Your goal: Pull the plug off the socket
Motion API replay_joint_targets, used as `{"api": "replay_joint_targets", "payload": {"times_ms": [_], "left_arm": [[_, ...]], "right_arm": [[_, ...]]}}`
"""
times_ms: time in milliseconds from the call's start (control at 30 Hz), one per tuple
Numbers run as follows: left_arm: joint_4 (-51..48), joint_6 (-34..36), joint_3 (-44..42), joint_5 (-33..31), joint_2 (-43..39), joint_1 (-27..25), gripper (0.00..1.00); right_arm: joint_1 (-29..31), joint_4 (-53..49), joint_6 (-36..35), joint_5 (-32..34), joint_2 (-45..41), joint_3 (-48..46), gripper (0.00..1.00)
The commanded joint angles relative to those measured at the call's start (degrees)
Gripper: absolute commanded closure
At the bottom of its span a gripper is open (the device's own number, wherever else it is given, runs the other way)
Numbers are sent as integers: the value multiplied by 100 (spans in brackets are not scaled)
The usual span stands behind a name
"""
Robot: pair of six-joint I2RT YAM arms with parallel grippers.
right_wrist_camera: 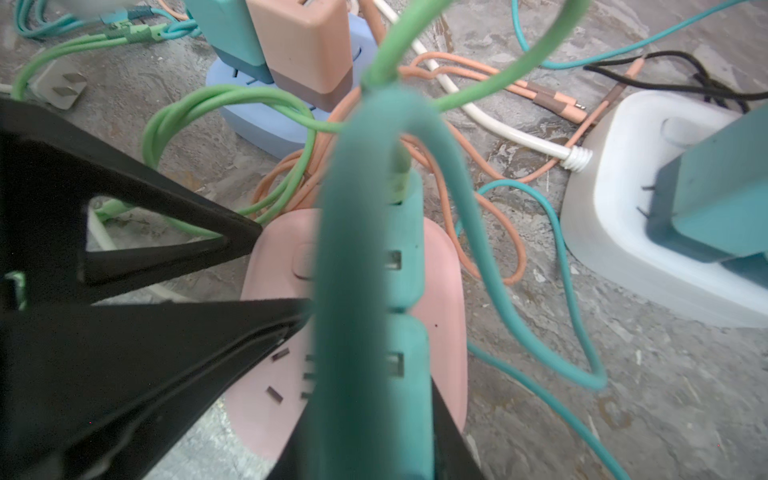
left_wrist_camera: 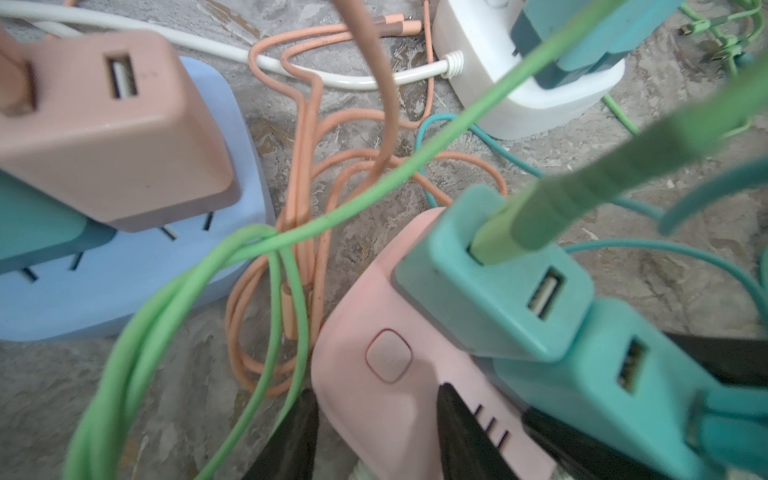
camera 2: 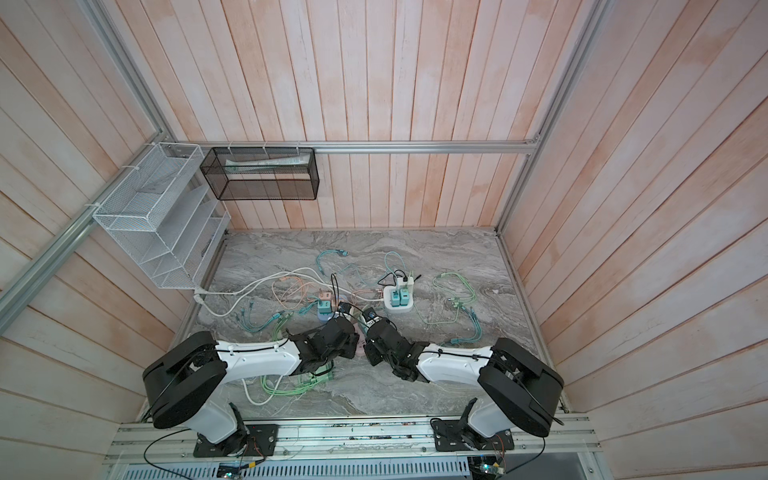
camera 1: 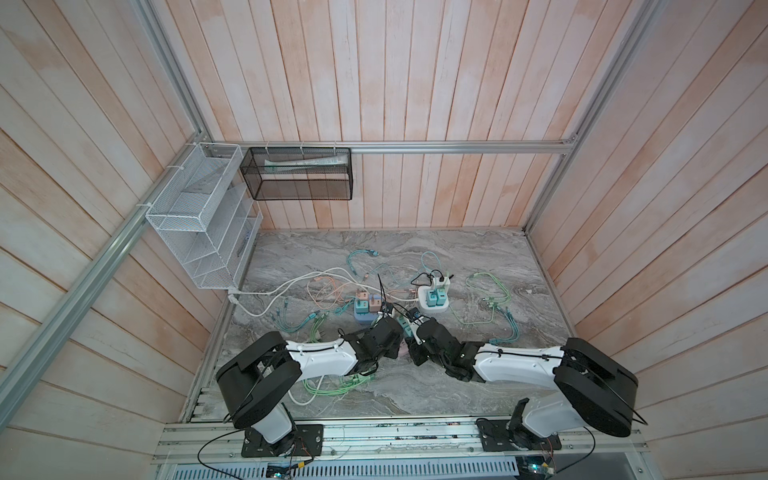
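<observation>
- Right tool: narrow, clamped on teal square plastic plug, which sits in the pink rounded plastic socket block beneath it. The grip may slip on smooth sides.
- Left tool: narrow, pinching the socket block's edge. A weak hold would let the block lift off the grey marbled bench.
- Twin teal plug, just beyond right tool: a tilted pull may knock it.
- Green rubber cable, looped beside left tool: may snag.

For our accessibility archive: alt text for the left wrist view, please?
The left gripper clamps a pink power strip bearing two teal USB chargers; a blue power strip and a white power strip sit nearby among tangled cables.
</observation>
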Motion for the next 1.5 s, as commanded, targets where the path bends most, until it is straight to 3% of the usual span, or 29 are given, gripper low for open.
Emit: {"api": "replay_joint_targets", "payload": {"times_ms": [0,300,700,1100,1467], "left_arm": [[-778,17,-66,37,362,-16,52],[-786,26,-104,-45,345,-17,52],[-776,44,-12,77,538,-27,52],[-776,34,38,202,644,-25,52],[-769,17,-62,208,612,-21,52]], "right_arm": [[168,58,58,376,-214,196,100],[-117,401,626,38,-452,-10,100],[-194,90,507,-199,-353,143,100],[213,-24,625,275,161,428,100],[134,179,932,237,-86,287,100]]}}
